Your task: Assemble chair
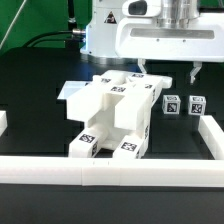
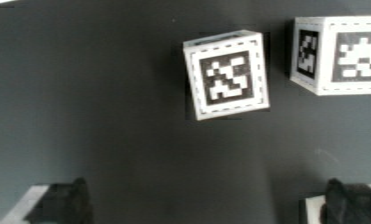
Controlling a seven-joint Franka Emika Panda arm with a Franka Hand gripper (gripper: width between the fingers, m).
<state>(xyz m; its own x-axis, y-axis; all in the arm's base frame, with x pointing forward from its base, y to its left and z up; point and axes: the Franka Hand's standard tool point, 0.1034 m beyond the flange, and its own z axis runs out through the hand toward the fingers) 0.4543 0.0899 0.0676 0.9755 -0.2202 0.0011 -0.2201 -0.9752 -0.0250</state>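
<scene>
The chair's joined body (image 1: 112, 118), chunky white blocks with black-and-white tags, stands in the middle of the black table. Two small tagged cubes (image 1: 171, 103) (image 1: 196, 102) sit side by side on the table at the body's side toward the exterior view's right. My gripper (image 1: 166, 72) hangs open above them, holding nothing, with one finger (image 1: 140, 70) over the body's edge and the other (image 1: 192, 72) over the farther cube. In the wrist view both cubes (image 2: 226, 75) (image 2: 338, 55) lie ahead of the open gripper (image 2: 203, 205), with bare black table between its fingertips (image 2: 57, 200).
Long low white border rails run along the front (image 1: 110, 168), the exterior view's right (image 1: 212, 135) and its left (image 1: 3, 122). A flat white slab (image 1: 73, 94) shows behind the body; I cannot tell whether it is joined to it. The robot's white base (image 1: 110, 25) stands at the back.
</scene>
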